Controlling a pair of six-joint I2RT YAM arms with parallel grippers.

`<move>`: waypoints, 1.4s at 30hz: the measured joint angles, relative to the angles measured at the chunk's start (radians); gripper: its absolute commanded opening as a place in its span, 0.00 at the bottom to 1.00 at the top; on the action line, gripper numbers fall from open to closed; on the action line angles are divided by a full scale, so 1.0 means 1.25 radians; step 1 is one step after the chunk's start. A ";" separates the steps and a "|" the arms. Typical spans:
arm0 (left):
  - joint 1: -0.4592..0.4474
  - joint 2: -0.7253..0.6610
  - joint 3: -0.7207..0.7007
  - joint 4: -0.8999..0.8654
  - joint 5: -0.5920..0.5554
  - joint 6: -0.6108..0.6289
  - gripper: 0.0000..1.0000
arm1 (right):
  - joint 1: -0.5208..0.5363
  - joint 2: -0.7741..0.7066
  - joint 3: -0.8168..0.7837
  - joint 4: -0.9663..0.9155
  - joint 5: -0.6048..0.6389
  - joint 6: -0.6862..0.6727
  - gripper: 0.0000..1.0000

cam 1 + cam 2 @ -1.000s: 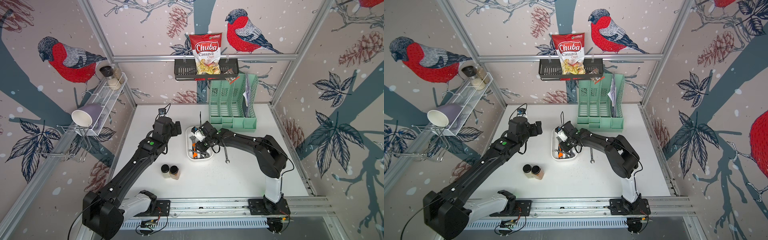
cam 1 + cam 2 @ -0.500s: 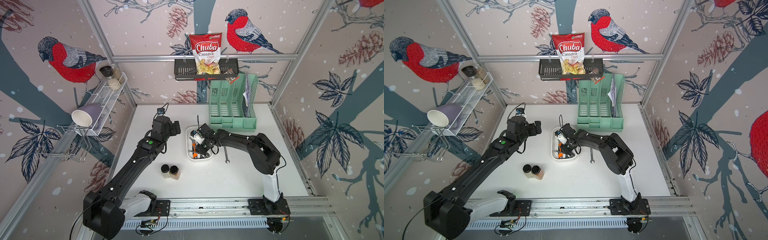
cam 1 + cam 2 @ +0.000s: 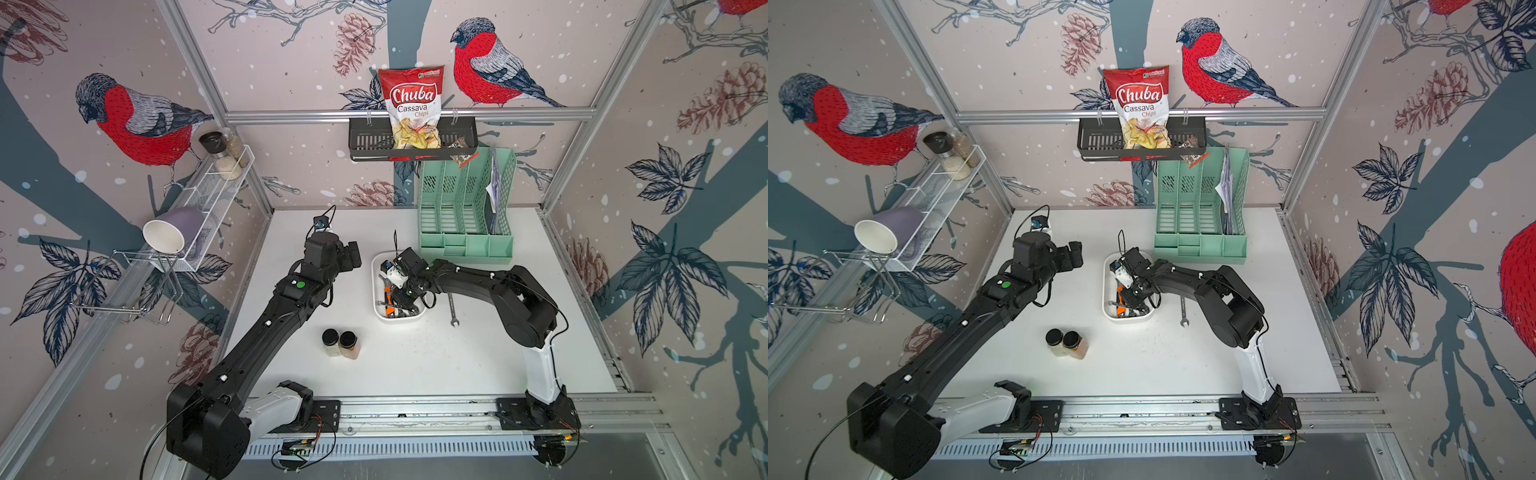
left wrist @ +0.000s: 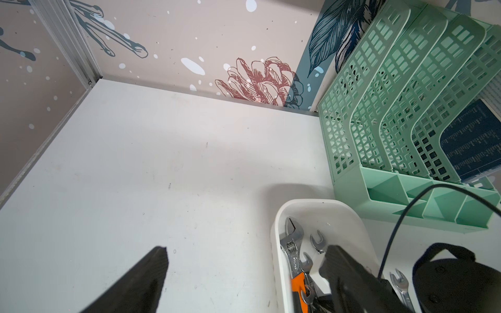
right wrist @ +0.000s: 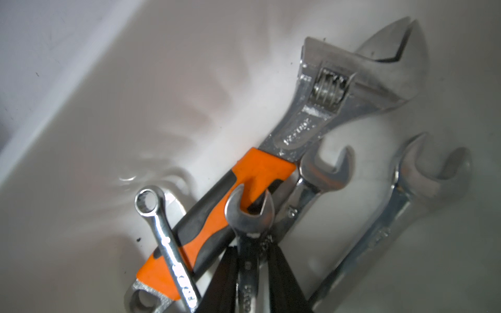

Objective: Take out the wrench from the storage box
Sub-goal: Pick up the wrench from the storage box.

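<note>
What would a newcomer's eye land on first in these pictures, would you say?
The right pincer straddles a small silver open-end wrench inside the shallow white plastic tray on the white table. Next comes the red Chuba chip bag in the black wall basket behind.

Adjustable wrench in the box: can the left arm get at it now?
Probably yes, at its head. The left pincer hangs open beside the storage box, and the head of the adjustable wrench lies bare. The right pincer, straddling a small wrench, blocks the handle.

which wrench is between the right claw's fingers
The small open-end wrench whose head overlaps the orange handle; the right claw flanks only its shaft.
</note>
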 measured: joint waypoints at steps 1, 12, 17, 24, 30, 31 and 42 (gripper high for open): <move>0.001 0.000 0.000 0.000 0.000 -0.001 0.94 | 0.000 0.001 0.000 0.004 0.000 0.000 0.19; 0.009 0.002 0.000 0.000 0.003 -0.004 0.94 | 0.001 -0.007 0.001 0.005 0.020 0.005 0.08; 0.011 0.002 0.000 0.000 0.009 -0.004 0.94 | 0.000 -0.012 0.002 -0.004 0.035 0.025 0.07; 0.013 0.000 0.000 0.000 0.015 -0.005 0.94 | -0.001 -0.013 0.027 -0.016 0.046 0.079 0.05; 0.013 0.000 0.000 0.000 0.020 -0.005 0.94 | -0.001 -0.014 0.064 -0.019 0.060 0.124 0.03; 0.013 0.000 0.000 0.000 0.020 -0.005 0.94 | -0.001 -0.013 0.074 -0.021 0.062 0.128 0.03; 0.014 -0.009 0.000 0.000 0.015 -0.004 0.94 | -0.007 -0.004 0.199 -0.078 0.116 0.193 0.01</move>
